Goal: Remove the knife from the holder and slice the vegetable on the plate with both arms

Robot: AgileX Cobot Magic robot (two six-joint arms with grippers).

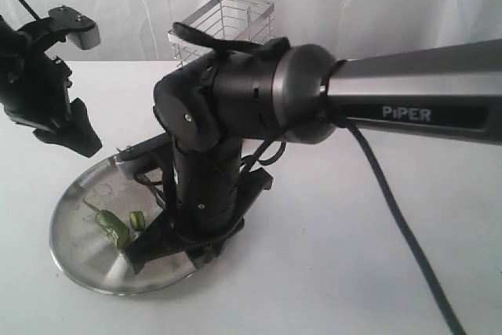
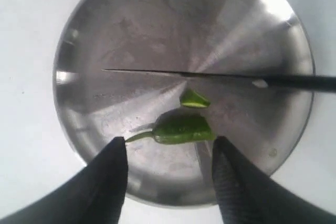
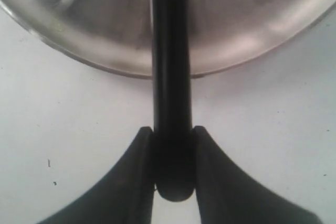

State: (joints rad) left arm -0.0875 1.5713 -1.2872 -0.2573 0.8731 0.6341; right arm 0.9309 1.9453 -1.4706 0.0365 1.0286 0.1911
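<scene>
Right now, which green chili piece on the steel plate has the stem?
The longer glossy green piece; the short cut piece beside the slim black knife has none.

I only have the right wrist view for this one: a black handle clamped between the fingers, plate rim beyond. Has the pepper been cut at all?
Observer: Yes. The left wrist view shows the vegetable in two pieces on the plate: a stemmed body and a small cut piece beside it.
Reviewer: Where is the blade relative to them?
Observer: The knife reaches across the plate just past the small cut piece, on the side away from the stemmed body. I cannot tell whether it touches.
Reviewer: Is the other gripper pinning the pepper?
Observer: No. The left gripper hangs open above the plate, holding nothing and clear of both pieces.
</scene>
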